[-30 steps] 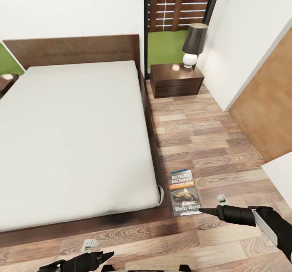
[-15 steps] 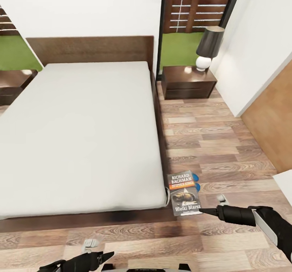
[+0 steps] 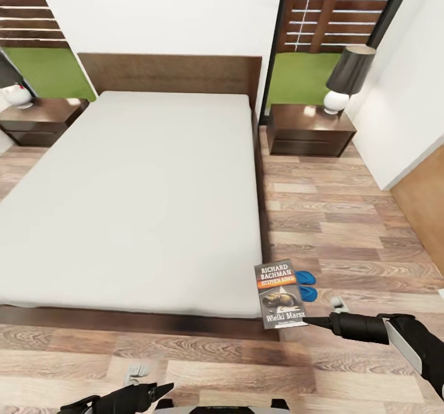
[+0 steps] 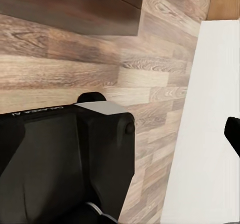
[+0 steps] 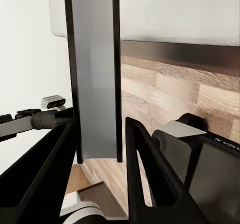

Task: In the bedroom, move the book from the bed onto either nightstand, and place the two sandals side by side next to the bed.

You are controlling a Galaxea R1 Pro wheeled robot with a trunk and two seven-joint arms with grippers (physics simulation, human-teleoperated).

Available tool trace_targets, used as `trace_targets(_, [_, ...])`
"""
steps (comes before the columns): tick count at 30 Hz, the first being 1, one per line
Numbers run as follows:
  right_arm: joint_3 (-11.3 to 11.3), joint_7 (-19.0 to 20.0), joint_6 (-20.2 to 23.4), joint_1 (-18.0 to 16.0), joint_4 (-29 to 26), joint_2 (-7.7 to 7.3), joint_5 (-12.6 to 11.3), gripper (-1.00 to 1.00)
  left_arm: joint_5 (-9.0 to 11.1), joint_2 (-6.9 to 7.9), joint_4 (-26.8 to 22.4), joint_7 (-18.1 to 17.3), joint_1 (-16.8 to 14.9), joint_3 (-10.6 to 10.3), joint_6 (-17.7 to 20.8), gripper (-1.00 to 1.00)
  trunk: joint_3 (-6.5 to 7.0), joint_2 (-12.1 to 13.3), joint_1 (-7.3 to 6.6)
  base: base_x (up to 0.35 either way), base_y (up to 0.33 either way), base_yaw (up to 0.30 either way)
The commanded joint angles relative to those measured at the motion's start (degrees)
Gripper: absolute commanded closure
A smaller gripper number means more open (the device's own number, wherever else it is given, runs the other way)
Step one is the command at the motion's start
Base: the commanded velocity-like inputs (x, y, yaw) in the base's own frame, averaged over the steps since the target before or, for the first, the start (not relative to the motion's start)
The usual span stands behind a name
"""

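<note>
A: Two blue sandals showed on the floor beside the bed, peeking out from behind the book. A second before, they were hidden.

B: Did they move?

A: No. The whole view swung, so the robot turned. The far nightstand came into sight too, and the near nightstand with the lamp slid over.

B: Where was the book?

A: The right claw held it. In the right wrist view, the book stood between the two fingers, pinched tight. It hung in the same spot in front of the robot as before, so the grip was good.

B: And the left claw?

A: It was low and held nothing. I could not tell if it was open or closed.

B: What did that mean for the job?

A: I think the book was off the bed and ready to go. The near nightstand was well apart from it, across the floor. The sandals looked already close together.
</note>
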Motion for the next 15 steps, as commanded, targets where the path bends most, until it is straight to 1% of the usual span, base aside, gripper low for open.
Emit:
trace_targets(1, [0.27, -0.04, 0.52, -0.03, -0.03, -0.08, -0.64, 1.0, 0.53, 0.02, 0.02, -0.15, -0.04, -0.47, 0.17, -1.0, 0.12, 0.34, -0.2, 0.0, 0.0, 0.233])
trace_targets(13, [0.28, -0.06, 0.53, -0.02, -0.03, -0.09, -0.64, 1.0, 0.54, 0.02, 0.02, -0.15, -0.04, -0.47, 0.17, -1.0, 2.28, 5.15, -2.84, 0.0, 0.0, 0.233])
trace_targets(15, [0.28, -0.05, 0.54, -0.02, -0.03, -0.1, -0.64, 1.0, 0.52, 0.02, 0.02, -0.15, -0.04, -0.47, 0.17, -1.0, 2.28, 5.15, -2.84, 0.0, 0.0, 0.232])
